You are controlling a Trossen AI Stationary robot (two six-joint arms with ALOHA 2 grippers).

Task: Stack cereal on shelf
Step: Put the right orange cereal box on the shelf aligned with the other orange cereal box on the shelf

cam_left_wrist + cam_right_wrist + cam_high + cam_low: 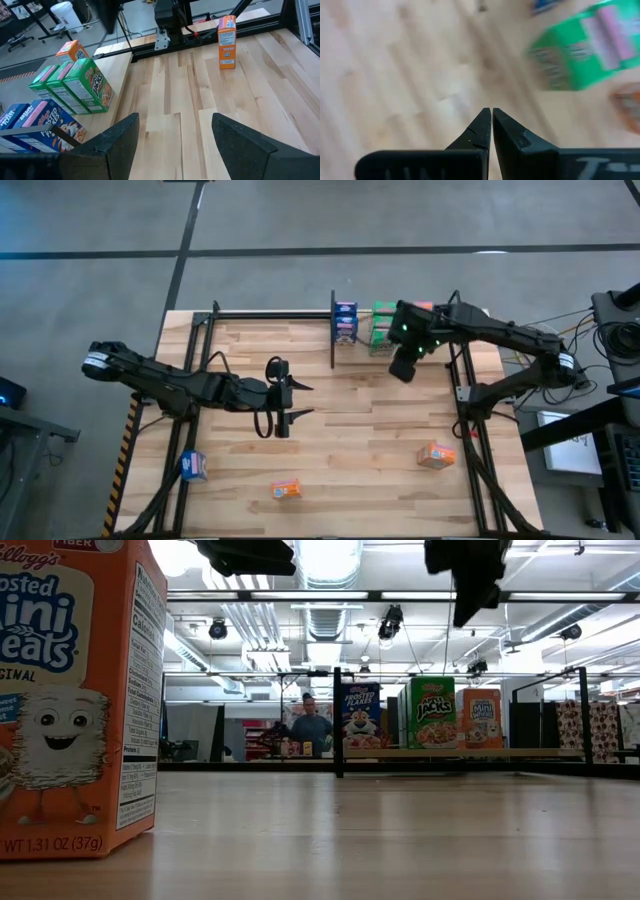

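Note:
The shelf (275, 314) runs along the table's far edge, with a black upright divider (332, 330). Blue cereal boxes (345, 321), green ones (383, 326) and an orange one (482, 718) stand on it right of the divider. Loose cereal rests on the tabletop: a blue box (193, 466), an orange box (286, 490) and another orange box (436, 455). My left gripper (303, 400) is open over the table's middle, holding nothing. My right gripper (403, 368) hangs shut and empty above the table, just in front of the green boxes (585, 55).
The orange box near the table's near edge (75, 700) stands upright close to the low camera. Black frame posts (462, 390) stand at the table's right side. Bare wood lies between the grippers and the loose boxes. A person (311, 728) stands far behind the table.

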